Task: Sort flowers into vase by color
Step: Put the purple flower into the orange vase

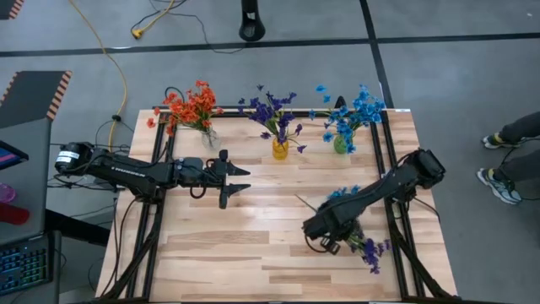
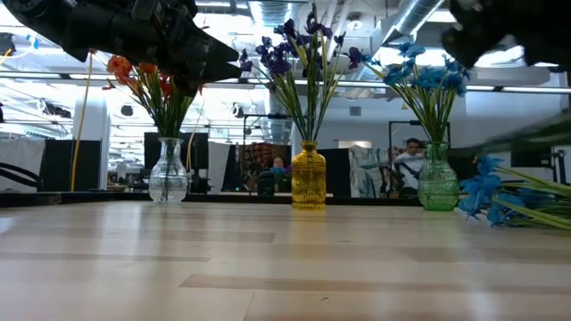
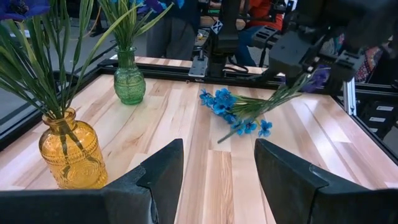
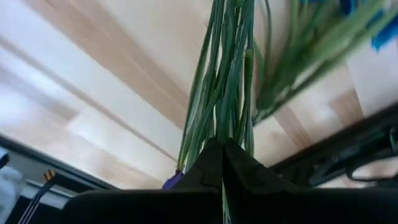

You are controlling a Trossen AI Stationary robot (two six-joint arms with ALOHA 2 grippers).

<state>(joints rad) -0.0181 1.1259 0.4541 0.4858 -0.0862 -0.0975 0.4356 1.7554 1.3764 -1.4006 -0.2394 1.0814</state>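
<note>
Flowers: three bunches stand in vases along the far edge of the bench (image 1: 219,245), orange-red in the clear vase (image 2: 169,175), purple in the yellow vase (image 2: 309,176), blue in the green vase (image 2: 437,178). A blue sprig (image 3: 233,109) lies on the bench near the right arm. The right pincer (image 4: 222,152) is clenched on a bundle of green stems (image 4: 224,87), low over the bench. The left pincer (image 3: 217,168) hovers released near the yellow vase.
</note>
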